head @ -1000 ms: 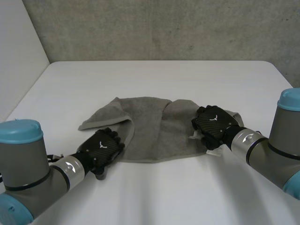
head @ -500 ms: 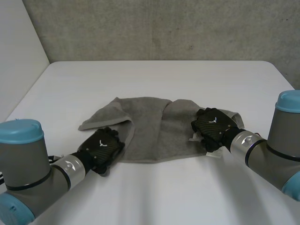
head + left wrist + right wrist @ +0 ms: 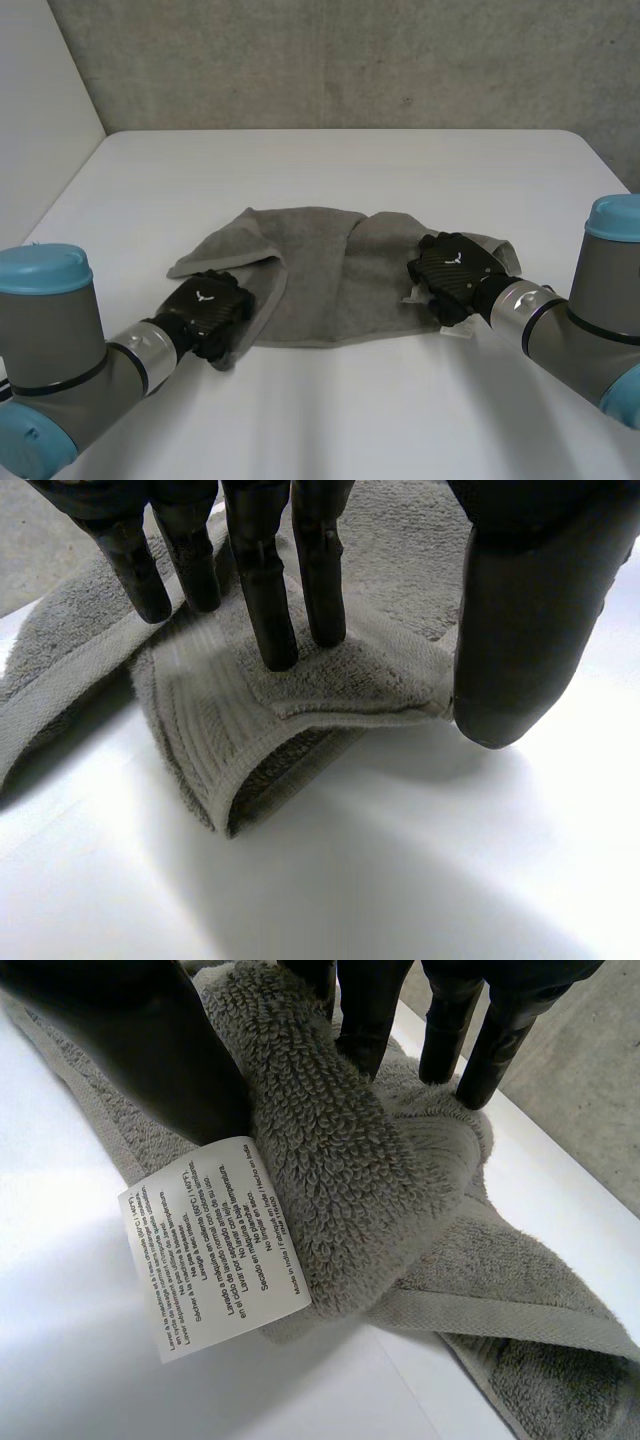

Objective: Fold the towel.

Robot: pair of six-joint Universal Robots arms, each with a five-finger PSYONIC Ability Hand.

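Since a second ago the left hand [image 3: 205,305] has turned almost in place, and the near left corner of the towel [image 3: 320,270] lies doubled over on itself. The right hand [image 3: 455,268] sits where it did, at the towel's right end.

The grey towel lies rumpled across the middle of the white table [image 3: 330,160], with its far left corner folded loosely inward.

In the left wrist view, straight fingers [image 3: 262,590] bear down on the top of the folded corner. The thumb [image 3: 520,620] stands against the corner's edge. The corner seems to be nipped between them, though the contact under the flap is hidden.

In the right wrist view, the thumb [image 3: 140,1030] and fingers [image 3: 370,1010] close on a thick bunch of terry at the towel's right edge. A white care label [image 3: 215,1245] hangs from the bunch just beside the thumb, and the towel's hem trails off onto the table below.
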